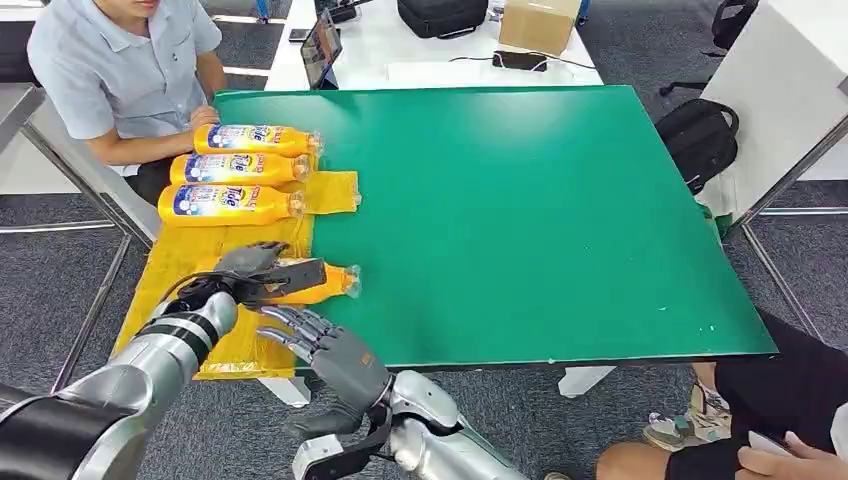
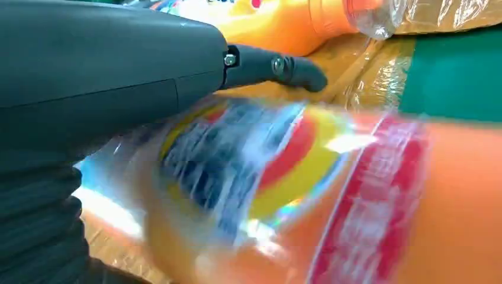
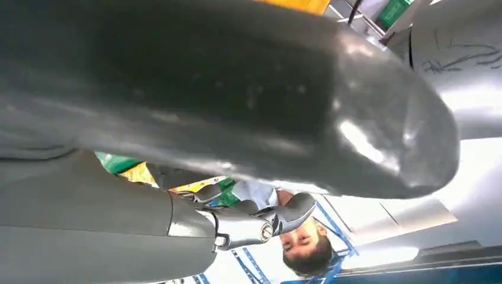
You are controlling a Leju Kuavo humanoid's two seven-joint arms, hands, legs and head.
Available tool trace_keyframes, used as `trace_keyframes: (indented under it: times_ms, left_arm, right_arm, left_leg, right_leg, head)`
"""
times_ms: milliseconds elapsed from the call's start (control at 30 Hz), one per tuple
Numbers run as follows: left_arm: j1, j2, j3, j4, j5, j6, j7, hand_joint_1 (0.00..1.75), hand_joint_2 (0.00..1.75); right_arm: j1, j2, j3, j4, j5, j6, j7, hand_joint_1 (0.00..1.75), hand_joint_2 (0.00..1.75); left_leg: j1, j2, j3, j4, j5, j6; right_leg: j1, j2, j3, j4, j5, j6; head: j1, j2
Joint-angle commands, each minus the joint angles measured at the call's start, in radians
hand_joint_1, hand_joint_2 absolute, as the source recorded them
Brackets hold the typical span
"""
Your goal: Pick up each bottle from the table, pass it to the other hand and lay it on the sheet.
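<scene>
The left hand (image 1: 255,272) was open over a bottle (image 1: 330,283) lying on its side on the sheet (image 1: 190,262), cap end pointing toward the green table (image 1: 540,200). In the left wrist view the released bottle (image 2: 331,201) was a blur of orange and label right under the thumb (too smeared to read), with another bottle's neck beyond it on the crinkled yellow sheet (image 2: 379,77).

The right hand (image 1: 330,350) hung just off the table's near edge, beside the left hand and apart from the bottle, fingers spread wide and carrying nothing. Its wrist view showed its fingers (image 3: 278,216) open in the air.

Further back, 3 bottles (image 1: 235,168) lay side by side on the sheet, caps toward the green, the farthest one (image 1: 255,139) touched at its base by the hand of a person (image 1: 125,75) seated at the far-left corner. Behind the table sat a black bag (image 1: 440,15) and a cardboard box (image 1: 538,25); a backpack (image 1: 700,140) lay on the floor to the right.
</scene>
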Motion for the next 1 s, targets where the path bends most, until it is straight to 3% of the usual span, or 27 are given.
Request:
trace_keyframes:
  times_ms: [33,333,467,633,700,733,767,833,900,1000]
  left_arm:
    - [-0.017,-0.006,0.031,0.057,0.012,-0.019,-0.009,0.0,1.75]
    - [-0.007,-0.003,0.128,0.053,0.123,-0.062,-0.084,0.0,1.75]
    - [-0.001,0.015,0.209,0.038,0.235,-0.154,-0.218,0.0,1.75]
    - [0.025,0.02,0.305,-0.027,0.382,-0.166,-0.357,0.0,1.75]
    - [0.093,-0.007,0.374,-0.152,0.492,-0.026,-0.497,0.0,1.75]
    - [0.093,-0.007,0.374,-0.152,0.492,-0.026,-0.497,0.0,1.75]
    - [0.145,-0.025,0.426,-0.255,0.599,-0.035,-0.523,0.0,1.75]
    - [0.233,-0.021,0.418,-0.414,0.695,0.015,-0.524,0.0,1.75]
    - [0.293,-0.008,0.398,-0.508,0.71,0.156,-0.557,0.0,1.75]
    - [0.342,0.008,0.418,-0.575,0.801,0.151,-0.584,0.0,1.75]
  right_arm:
    - [-0.042,-0.025,0.021,0.05,-0.007,-0.006,-0.034,0.0,0.0]
    - [-0.049,-0.03,0.036,0.053,-0.028,-0.012,-0.034,0.0,0.0]
    - [-0.059,-0.036,0.067,0.053,-0.059,-0.015,-0.034,0.0,0.0]
    - [-0.07,-0.047,0.104,0.05,-0.104,-0.041,-0.034,0.0,0.0]
    - [-0.063,-0.056,0.106,0.031,-0.114,-0.047,-0.034,0.0,0.0]
    - [-0.063,-0.056,0.106,0.031,-0.114,-0.047,-0.034,0.0,0.0]
    - [-0.05,-0.061,0.102,0.01,-0.113,-0.068,-0.034,0.0,0.0]
    - [-0.037,-0.063,0.094,-0.005,-0.118,-0.084,-0.034,0.0,0.0]
    - [-0.034,-0.063,0.094,-0.001,-0.113,-0.083,-0.034,0.0,0.0]
    - [-0.033,-0.065,0.09,0.006,-0.095,-0.057,-0.034,0.0,0.0]
  left_leg:
    - [0.001,0.001,0.0,0.0,0.001,0.0]
    - [0.0,0.001,0.0,0.0,0.0,0.0]
    - [0.0,0.001,0.0,0.0,0.0,0.0]
    - [0.0,0.001,0.001,0.0,0.001,0.0]
    - [0.001,0.002,0.001,-0.001,0.001,0.0]
    - [0.001,0.001,0.001,-0.001,0.001,0.0]
    - [0.0,0.0,0.0,0.0,0.001,0.0]
    - [0.001,0.0,0.001,-0.001,0.001,0.0]
    - [0.0,0.002,0.002,-0.001,0.0,0.0]
    - [0.0,0.004,0.001,-0.001,0.0,-0.001]
  right_leg:
    - [0.001,0.0,0.0,-0.001,0.001,-0.001]
    - [0.001,0.0,0.001,-0.001,0.001,-0.001]
    - [0.0,0.001,0.0,0.0,0.001,-0.001]
    - [0.0,0.001,0.001,0.0,0.001,-0.001]
    - [0.001,0.002,0.001,-0.001,0.002,-0.001]
    - [0.001,0.001,0.001,-0.001,0.001,-0.001]
    - [0.001,0.0,0.001,0.0,0.001,-0.001]
    - [0.001,0.0,0.001,-0.002,0.001,-0.001]
    - [0.001,0.002,0.001,-0.002,0.001,-0.001]
    - [0.001,0.003,0.0,-0.001,0.001,-0.001]
  head:
    - [0.0,0.0]
    - [0.0,0.0]
    - [0.0,0.0]
    - [0.0,0.0]
    - [0.0,0.0]
    - [0.0,0.0]
    - [0.0,0.0]
    - [0.0,0.0]
    - [0.0,0.0]
    - [0.0,0.0]
